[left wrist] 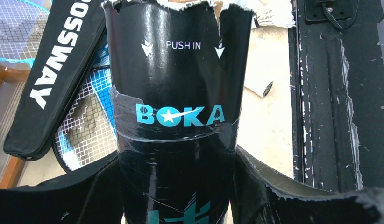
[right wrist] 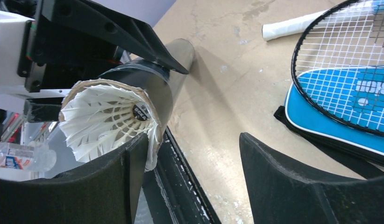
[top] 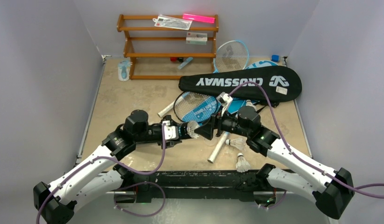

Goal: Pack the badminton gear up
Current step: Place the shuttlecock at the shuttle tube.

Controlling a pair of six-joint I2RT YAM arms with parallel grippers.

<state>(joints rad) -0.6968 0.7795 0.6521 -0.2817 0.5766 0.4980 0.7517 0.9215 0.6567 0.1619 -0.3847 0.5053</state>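
Observation:
My left gripper (top: 182,130) is shut on the black "BOKA" tube (left wrist: 176,93), held level above the table with its mouth toward the right arm. A white feather shuttlecock (right wrist: 110,119) sits in the tube's mouth (top: 194,128). My right gripper (top: 209,129) is open and empty just in front of that mouth; in the right wrist view its left finger (right wrist: 129,172) is beside the tube's rim. Two more shuttlecocks (top: 237,142) (top: 242,163) lie on the table below the right gripper. The black "CROSSWAY" cover (top: 241,84) lies behind, with a black racket (top: 195,106) on a blue cover (top: 213,108).
A light-blue racket (top: 232,55) leans by the wooden rack (top: 169,44) at the back. A white-gripped racket handle (top: 218,147) lies under the right gripper. A clear bottle (top: 124,71) stands left of the rack. The black table edge (left wrist: 321,116) runs along the front.

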